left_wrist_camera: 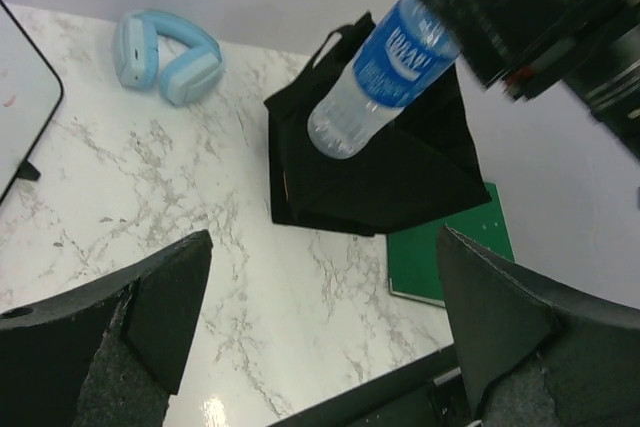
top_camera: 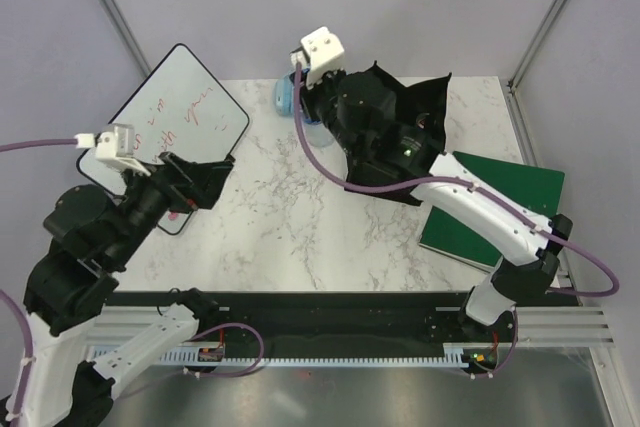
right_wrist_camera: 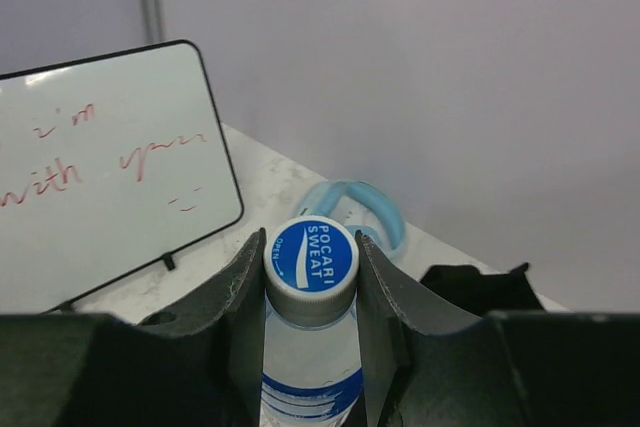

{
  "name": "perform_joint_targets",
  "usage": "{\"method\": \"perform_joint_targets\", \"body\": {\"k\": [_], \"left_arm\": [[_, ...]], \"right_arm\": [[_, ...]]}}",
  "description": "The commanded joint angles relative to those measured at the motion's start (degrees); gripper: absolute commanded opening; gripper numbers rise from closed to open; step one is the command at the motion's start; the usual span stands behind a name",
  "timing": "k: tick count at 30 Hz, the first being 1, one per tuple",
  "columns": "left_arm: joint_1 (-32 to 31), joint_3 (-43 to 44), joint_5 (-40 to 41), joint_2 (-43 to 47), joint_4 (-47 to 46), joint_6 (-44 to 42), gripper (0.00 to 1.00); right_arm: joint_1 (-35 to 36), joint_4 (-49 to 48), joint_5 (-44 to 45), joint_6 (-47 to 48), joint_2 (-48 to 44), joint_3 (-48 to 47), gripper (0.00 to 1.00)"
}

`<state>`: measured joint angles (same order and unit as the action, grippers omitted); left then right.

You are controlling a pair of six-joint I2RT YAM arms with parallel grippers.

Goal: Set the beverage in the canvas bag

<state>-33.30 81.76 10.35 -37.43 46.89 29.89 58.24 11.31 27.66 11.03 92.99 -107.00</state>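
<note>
The beverage is a clear bottle (left_wrist_camera: 385, 67) with a blue label and a blue "Pocari Sweat" cap (right_wrist_camera: 311, 254). My right gripper (right_wrist_camera: 311, 247) is shut on the bottle's neck just under the cap. It holds the bottle tilted in the air, beside the upper left edge of the black canvas bag (left_wrist_camera: 400, 177). In the top view the bottle (top_camera: 312, 134) hangs below the gripper, left of the bag (top_camera: 420, 97), which the right arm partly hides. My left gripper (left_wrist_camera: 325, 237) is open and empty over the marble table, near the whiteboard (top_camera: 175, 117).
Light blue headphones (left_wrist_camera: 165, 57) lie at the table's back, left of the bag. A flat green book (top_camera: 495, 212) lies right of the bag under the right arm. The whiteboard stands at the left. Grey walls close the back and sides.
</note>
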Motion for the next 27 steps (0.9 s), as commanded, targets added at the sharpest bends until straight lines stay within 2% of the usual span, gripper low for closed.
{"method": "perform_joint_targets", "body": {"k": [1,7,16,19,23,27], "left_arm": [[-0.1,-4.4,-6.99,-4.74,-5.39,2.02,1.0],[-0.1,-5.47,-11.65,-14.06,-14.09,1.05,0.99],[-0.1,-4.94,-12.9,-33.13,-28.34,1.93,0.97],[-0.1,-3.54,-13.51,-39.9,-31.59,2.54,0.97],[-0.36,-0.21,-17.55,-46.49,-36.16,2.46,0.98],[-1.42,3.75,-18.7,-51.51,-36.7,3.33,0.99]], "right_arm": [[-4.7,3.01,7.05,2.59,-5.1,-8.05,0.0],[-13.05,9.07,7.59,3.3,-3.7,-13.67,0.0],[-26.06,10.05,-0.94,-1.09,-4.84,-6.65,0.0],[-27.91,8.91,-0.68,-2.14,-5.8,-2.09,0.0],[-29.14,4.08,-2.6,-3.56,-10.09,9.4,0.0],[-30.11,-0.93,-2.61,-4.26,-12.39,17.51,0.0]]}}
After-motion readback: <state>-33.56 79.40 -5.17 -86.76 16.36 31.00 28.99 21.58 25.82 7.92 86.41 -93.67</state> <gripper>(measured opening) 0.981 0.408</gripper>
